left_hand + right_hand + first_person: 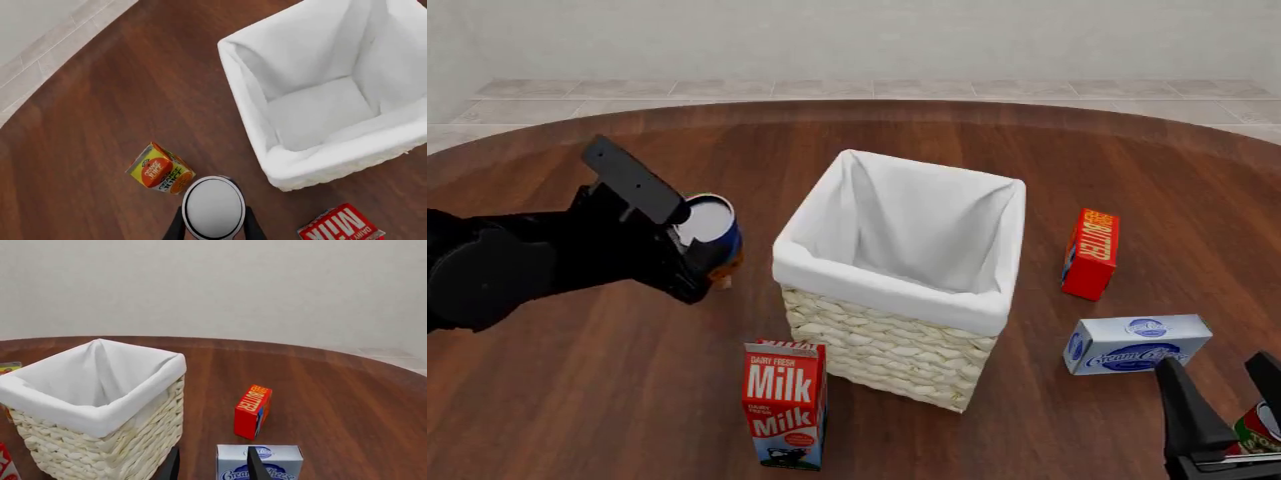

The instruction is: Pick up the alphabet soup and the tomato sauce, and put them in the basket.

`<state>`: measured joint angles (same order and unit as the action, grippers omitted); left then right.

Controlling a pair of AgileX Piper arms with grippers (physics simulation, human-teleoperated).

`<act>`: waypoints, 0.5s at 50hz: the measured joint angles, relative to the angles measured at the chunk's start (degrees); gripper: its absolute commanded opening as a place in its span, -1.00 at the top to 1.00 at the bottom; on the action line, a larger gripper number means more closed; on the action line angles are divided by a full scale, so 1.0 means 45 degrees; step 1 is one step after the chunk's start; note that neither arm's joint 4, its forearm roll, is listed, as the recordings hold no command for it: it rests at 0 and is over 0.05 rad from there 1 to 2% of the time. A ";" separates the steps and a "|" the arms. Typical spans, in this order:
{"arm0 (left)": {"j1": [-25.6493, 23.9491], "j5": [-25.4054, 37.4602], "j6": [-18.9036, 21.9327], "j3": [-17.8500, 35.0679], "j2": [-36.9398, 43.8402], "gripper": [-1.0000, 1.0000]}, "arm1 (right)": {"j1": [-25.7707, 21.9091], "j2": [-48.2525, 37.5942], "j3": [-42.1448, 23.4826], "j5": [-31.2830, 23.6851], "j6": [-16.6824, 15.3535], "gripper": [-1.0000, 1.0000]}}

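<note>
My left hand [701,250] grips the alphabet soup [707,222] aloft, just left of the basket [888,350]. My right hand [212,462] is open, the tomato sauce [1261,430] beside it.

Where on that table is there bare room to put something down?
Bare wood lies behind the basket toward the far edge, and near-left, between the milk and the left gripper. The basket's inside looks bare too. The right is crowded: butter, cream cheese and right gripper.
</note>
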<state>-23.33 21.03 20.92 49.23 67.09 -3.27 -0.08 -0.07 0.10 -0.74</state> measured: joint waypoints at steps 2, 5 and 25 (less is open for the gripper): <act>-0.0024 0.0138 0.0063 0.0160 -0.0070 1.00 | 0.0001 -0.0002 0.0000 0.0003 0.0008 -1.00; -0.0064 0.0339 0.0155 0.0397 -0.0175 1.00 | -0.0002 -0.0004 -0.0001 0.0008 0.0018 -1.00; -0.0369 0.1361 0.0712 0.2165 -0.0276 1.00 | -0.0001 -0.0021 -0.0005 0.0036 0.0098 -1.00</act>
<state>-24.99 27.15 24.13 58.97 65.85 -3.27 -0.18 -0.09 0.26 -0.30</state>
